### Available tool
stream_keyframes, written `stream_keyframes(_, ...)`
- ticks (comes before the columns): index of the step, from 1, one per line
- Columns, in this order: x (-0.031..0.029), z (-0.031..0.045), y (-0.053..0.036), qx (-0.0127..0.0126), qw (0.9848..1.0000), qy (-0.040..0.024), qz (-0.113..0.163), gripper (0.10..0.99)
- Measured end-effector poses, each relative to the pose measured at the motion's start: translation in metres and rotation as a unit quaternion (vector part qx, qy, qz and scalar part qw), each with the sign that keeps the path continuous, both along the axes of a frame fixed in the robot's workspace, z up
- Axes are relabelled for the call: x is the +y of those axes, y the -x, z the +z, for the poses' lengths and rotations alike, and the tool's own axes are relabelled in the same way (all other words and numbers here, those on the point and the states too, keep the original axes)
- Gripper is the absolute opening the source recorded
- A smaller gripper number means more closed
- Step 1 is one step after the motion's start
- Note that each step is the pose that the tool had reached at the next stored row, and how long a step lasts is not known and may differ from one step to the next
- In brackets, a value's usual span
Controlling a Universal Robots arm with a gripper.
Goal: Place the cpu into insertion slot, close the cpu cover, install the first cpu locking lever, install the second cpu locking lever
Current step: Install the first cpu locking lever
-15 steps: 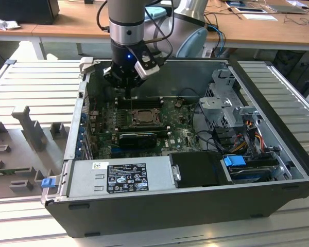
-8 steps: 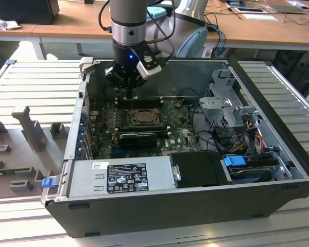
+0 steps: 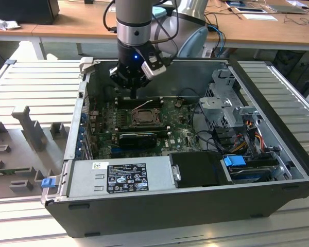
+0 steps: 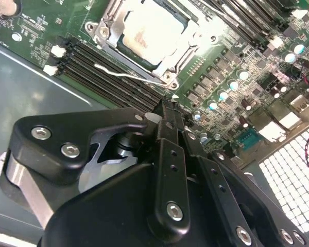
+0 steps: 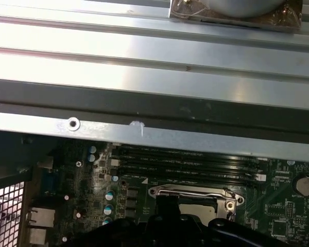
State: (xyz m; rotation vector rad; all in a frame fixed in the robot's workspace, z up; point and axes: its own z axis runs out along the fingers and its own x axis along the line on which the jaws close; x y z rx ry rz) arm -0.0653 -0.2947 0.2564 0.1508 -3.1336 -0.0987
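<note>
The pale cpu (image 4: pixel 148 32) lies flat in its socket on the green motherboard (image 4: pixel 237 98). The silvery cpu cover (image 4: pixel 109 35) is folded down around it, also seen as the frame (image 5: pixel 195 193) in the first wrist view. A thin wire locking lever (image 4: pixel 124 75) sticks out loose beside the socket over the memory slots. My gripper (image 4: pixel 167 109) hangs shut and empty above the board, a short way from the socket's corner. In the exterior view the gripper (image 3: pixel 133 93) is just behind the socket (image 3: pixel 144 118).
The open computer case has a metal back wall (image 5: pixel 144 77) close behind the gripper. Black memory slots (image 4: pixel 108 72) run beside the socket. A power supply (image 3: pixel 118 177), a drive cage (image 3: pixel 226 105) and loose cables (image 3: pixel 247 134) fill the rest of the case.
</note>
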Motion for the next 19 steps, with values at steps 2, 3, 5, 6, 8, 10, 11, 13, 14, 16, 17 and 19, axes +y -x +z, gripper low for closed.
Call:
stream_keyframes(2, 0.0000, -0.0001, -0.0021, 0.0000, 1.0000, 0.0000, 0.000, 0.106)
stream_keyframes(3, 0.0000, -0.0002, -0.0031, 0.0000, 1.0000, 0.0000, 0.000, 0.106)
stream_keyframes(5, 0.0000, -0.0003, -0.0042, 0.0000, 1.0000, 0.0000, 0.000, 0.106)
stream_keyframes(6, 0.0000, -0.0003, -0.0043, 0.0000, 1.0000, 0.0000, 0.000, 0.106)
stream_keyframes(8, 0.0000, -0.0004, -0.0045, 0.0000, 1.0000, 0.0000, 0.000, 0.106)
stream_keyframes(10, 0.0000, -0.0006, -0.0045, 0.0000, 1.0000, 0.0000, 0.000, 0.106)
stream_keyframes(11, 0.0000, -0.0007, -0.0045, 0.0000, 1.0000, 0.0000, 0.000, 0.106)
stream_keyframes(13, 0.0000, -0.0008, -0.0046, 0.0000, 1.0000, 0.0000, 0.000, 0.106)
stream_keyframes(14, 0.0000, -0.0009, -0.0046, 0.0000, 1.0000, 0.0000, 0.000, 0.106)
stream_keyframes(16, 0.0000, -0.0010, -0.0047, 0.0000, 1.0000, 0.0000, 0.000, 0.106)
stream_keyframes(17, 0.0000, -0.0011, -0.0047, 0.0000, 1.0000, 0.0000, 0.000, 0.106)
stream_keyframes(19, -0.0001, -0.0019, -0.0048, -0.0001, 1.0000, -0.0034, 0.000, 0.106)
